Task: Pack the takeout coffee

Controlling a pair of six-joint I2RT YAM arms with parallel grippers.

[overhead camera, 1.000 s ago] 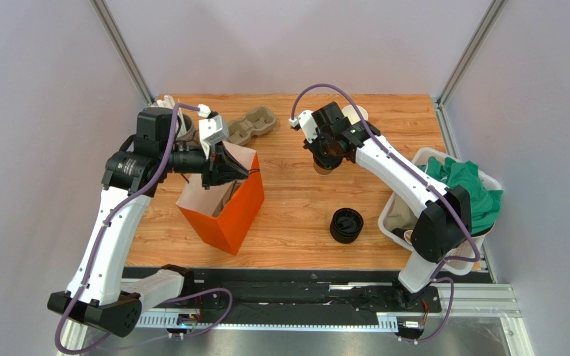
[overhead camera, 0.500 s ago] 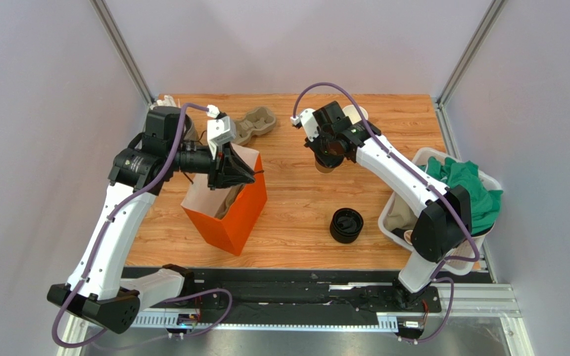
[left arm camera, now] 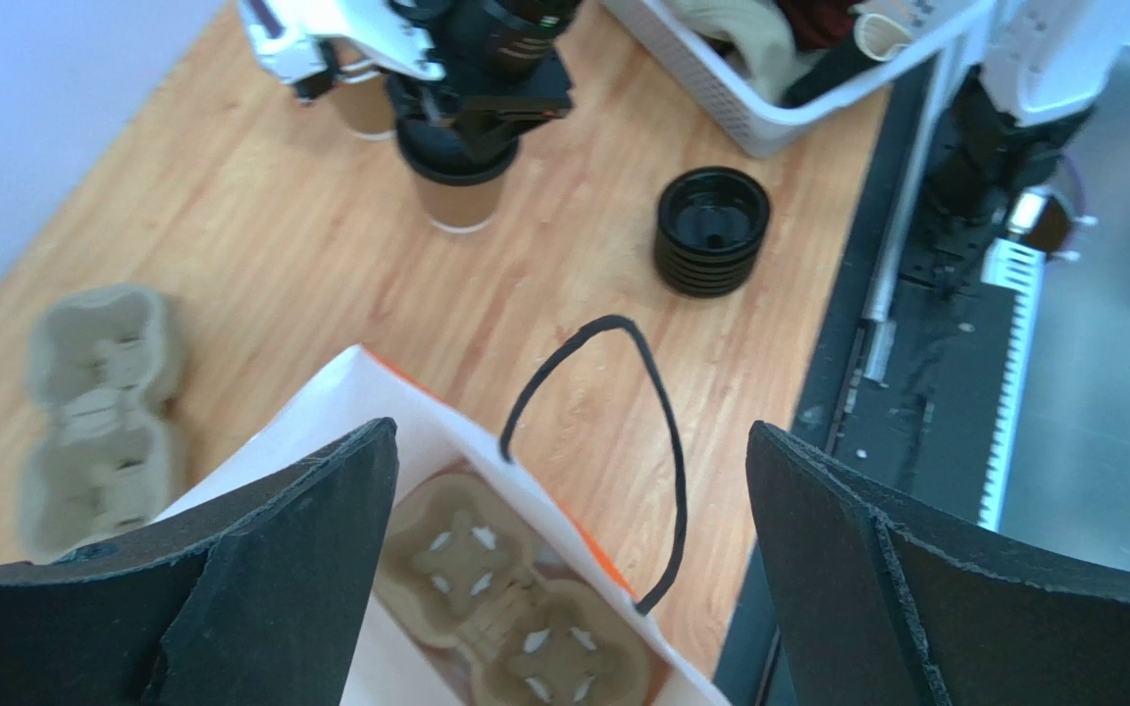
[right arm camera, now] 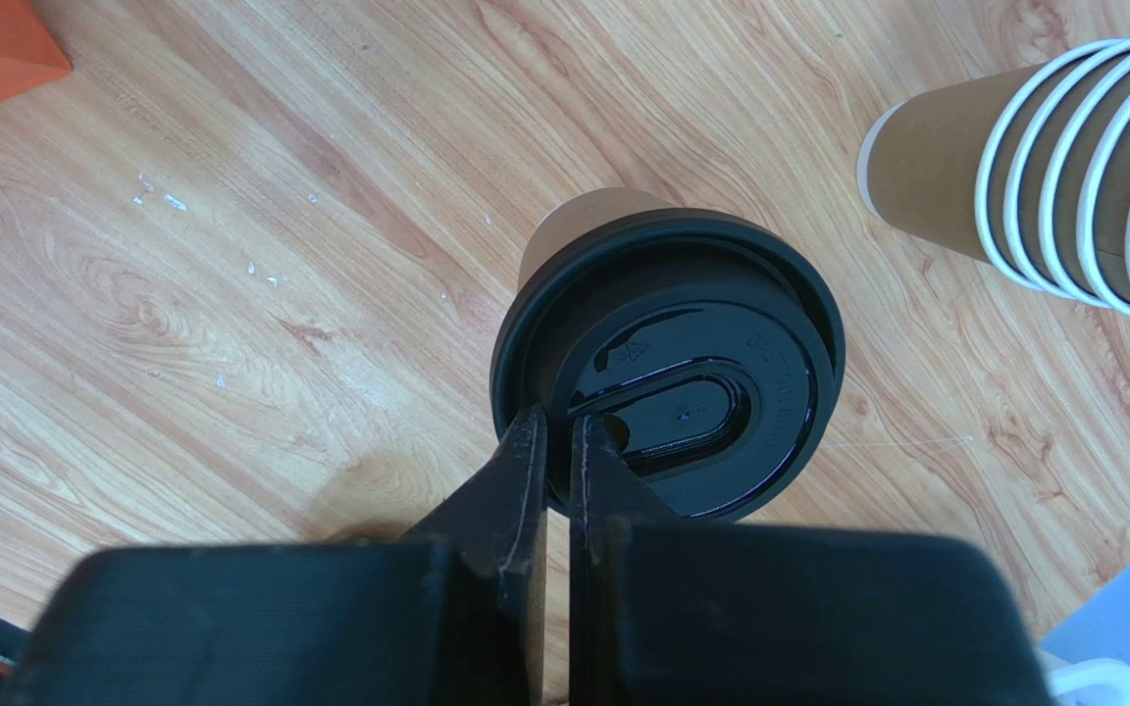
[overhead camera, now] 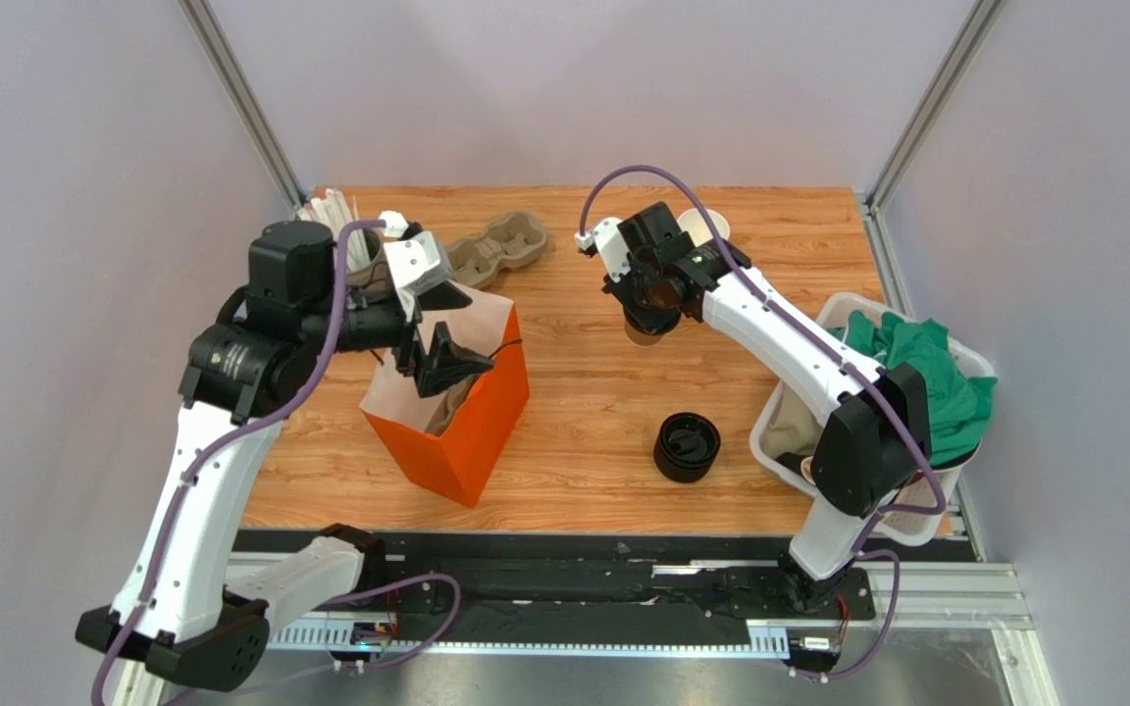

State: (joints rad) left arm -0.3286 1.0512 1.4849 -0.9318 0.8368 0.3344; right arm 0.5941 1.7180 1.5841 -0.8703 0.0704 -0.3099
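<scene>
1. The takeout coffee (right arm camera: 670, 386) stands upright on the wooden worktop (overhead camera: 586, 419), in the far middle part, with its black lid seated on the brown cup.
2. The right gripper (right arm camera: 556, 431) hangs directly over the cup. Its fingers are pressed almost together, with only a thin slit between them.
3. In the right wrist view the fingertips (right arm camera: 525, 437) lie over the near-left part of the lid, just inside its rim. I cannot tell whether they press on the lid or hover just above it.
4. A stack of lidless cups (right arm camera: 1065, 169) stands upright just beyond the coffee, apart from it.
5. The left gripper (overhead camera: 439, 366) is spread wide and holds nothing. It is above the open top of the orange bag (overhead camera: 471, 427), well apart from the coffee, which is to its right.
6. In the left wrist view a cup carrier (left arm camera: 505, 606) sits at the bottom of the bag, and the black handle loop (left arm camera: 668, 441) stands at the bag's rim between the two fingers.
7. A second carrier (overhead camera: 499, 246) lies on the worktop beyond the bag.
8. A pile of black lids (overhead camera: 686, 446) sits nearer than the coffee, beside a white basket (overhead camera: 767, 436) that holds a green cloth (overhead camera: 922, 368).
</scene>
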